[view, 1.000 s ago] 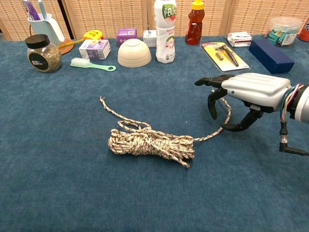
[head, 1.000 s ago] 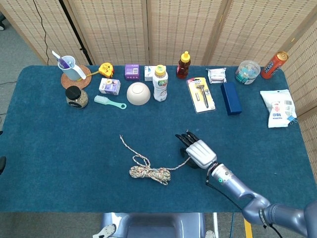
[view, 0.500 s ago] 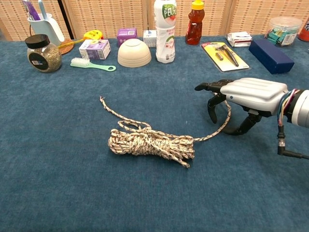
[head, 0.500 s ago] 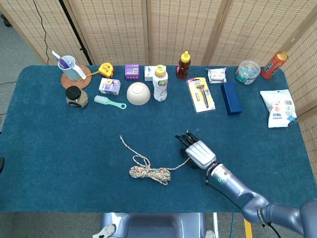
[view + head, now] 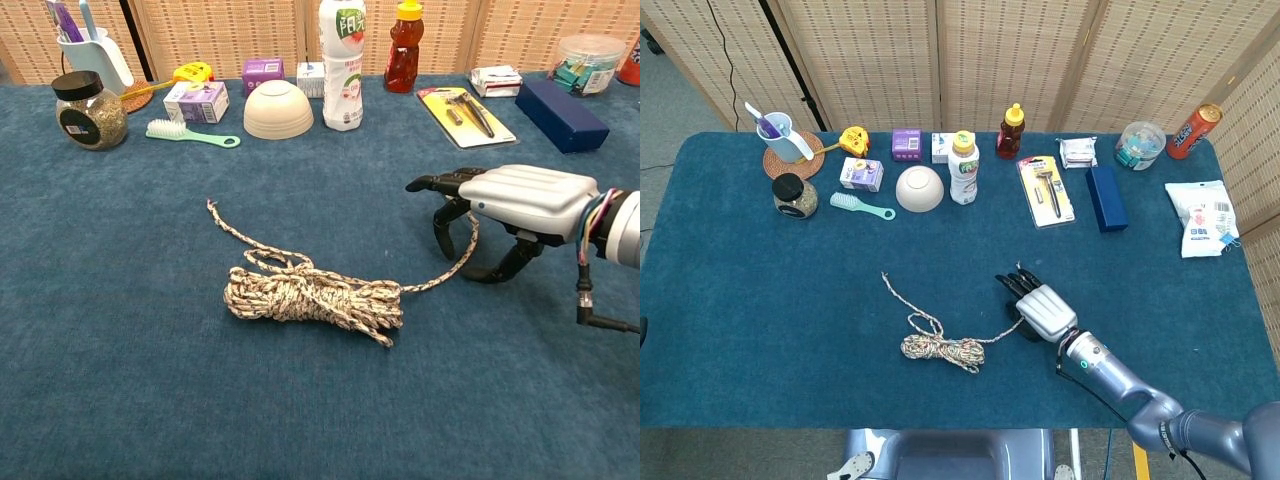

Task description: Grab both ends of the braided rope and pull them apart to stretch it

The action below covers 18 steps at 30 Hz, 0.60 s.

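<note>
We see the braided rope [image 5: 312, 292] lying on the blue table [image 5: 120, 380], most of it bunched in a loose coil near the middle, with one free end trailing up and to the left toward the green brush [image 5: 192, 134] but well short of it. The other strand runs from the coil out to the right and curves up under our right hand [image 5: 505, 205], which hovers palm down just above the cloth. In the chest view the strand rises between the down-curled dark fingers [image 5: 442, 222] and the thumb, which reaches in low from the right; the rope passes close by the fingers, yet we cannot tell whether they actually pinch it or only bracket it. The fingers look partly curled, neither spread wide nor closed tight. In the head view the same hand [image 5: 1040, 305] sits right of the coil [image 5: 942, 349], the strand meeting it at its left edge. Our left hand shows in neither view.
</note>
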### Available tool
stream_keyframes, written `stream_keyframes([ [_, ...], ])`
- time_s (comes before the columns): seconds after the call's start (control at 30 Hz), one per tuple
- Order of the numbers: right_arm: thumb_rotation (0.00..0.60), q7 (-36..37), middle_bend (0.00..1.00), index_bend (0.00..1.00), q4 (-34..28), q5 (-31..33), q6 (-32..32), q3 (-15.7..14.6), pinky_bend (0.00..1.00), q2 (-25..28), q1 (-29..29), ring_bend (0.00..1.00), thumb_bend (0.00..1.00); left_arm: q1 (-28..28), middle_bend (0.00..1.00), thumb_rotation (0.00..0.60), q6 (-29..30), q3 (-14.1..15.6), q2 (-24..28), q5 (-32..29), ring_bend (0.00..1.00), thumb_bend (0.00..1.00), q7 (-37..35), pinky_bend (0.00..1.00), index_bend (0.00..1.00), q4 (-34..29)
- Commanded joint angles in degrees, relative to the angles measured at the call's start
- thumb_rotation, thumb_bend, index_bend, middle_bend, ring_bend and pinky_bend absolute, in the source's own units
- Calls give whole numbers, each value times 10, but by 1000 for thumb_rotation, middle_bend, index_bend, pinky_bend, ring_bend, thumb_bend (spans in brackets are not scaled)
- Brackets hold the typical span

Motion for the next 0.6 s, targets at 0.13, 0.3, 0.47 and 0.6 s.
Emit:
stream_keyframes([
  [0.13,600,-1,28,510,4,3,1,-1,0,-5,-2,0,375,1,133,600,1,0,1,1,38,392,-2,0,195,0],
  [0.3,600,-4,31,513,8,5,0,-1,0,-9,-2,0,374,2,133,600,3,0,2,2,38,392,-3,0,196,1],
  [0.47,600,-7,37,516,10,8,-1,-2,0,-10,-2,0,375,2,133,600,3,0,2,3,37,393,-4,0,196,1],
  [0.6,600,-9,39,517,11,10,-1,-2,0,-13,-3,0,375,2,133,600,3,0,2,3,37,393,-5,0,196,3],
])
